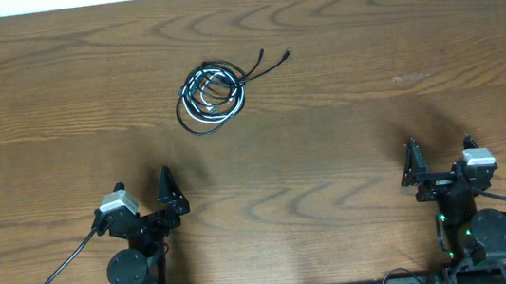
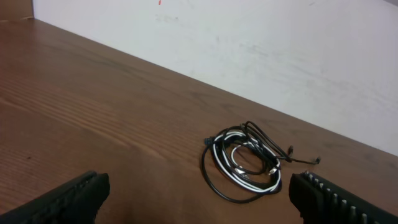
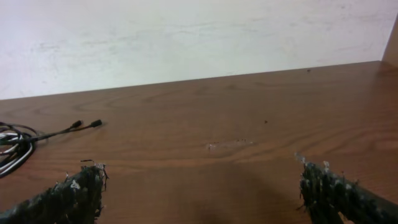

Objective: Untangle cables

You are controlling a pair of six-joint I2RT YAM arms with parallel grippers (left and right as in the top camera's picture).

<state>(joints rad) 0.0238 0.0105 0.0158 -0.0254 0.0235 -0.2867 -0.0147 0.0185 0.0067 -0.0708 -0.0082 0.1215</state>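
Left gripper (image 1: 170,197): spread, empty, parked at the near edge of the surface (image 1: 367,52).
Right gripper (image 1: 415,169): spread, empty too.
Cables (image 1: 212,94): black and white loops tangled, well apart from both grippers, so the task looks unstarted.

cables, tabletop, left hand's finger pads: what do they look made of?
Cables: black and white cords, likely with a rubber or plastic jacket; smooth, slightly glossy, lying in loose coils. Table: brown wood or wood-look laminate; the grain pattern shows and the sheen is low, but I can't tell which. Left hand pads: black and ridged, probably rubber or plastic; matte.
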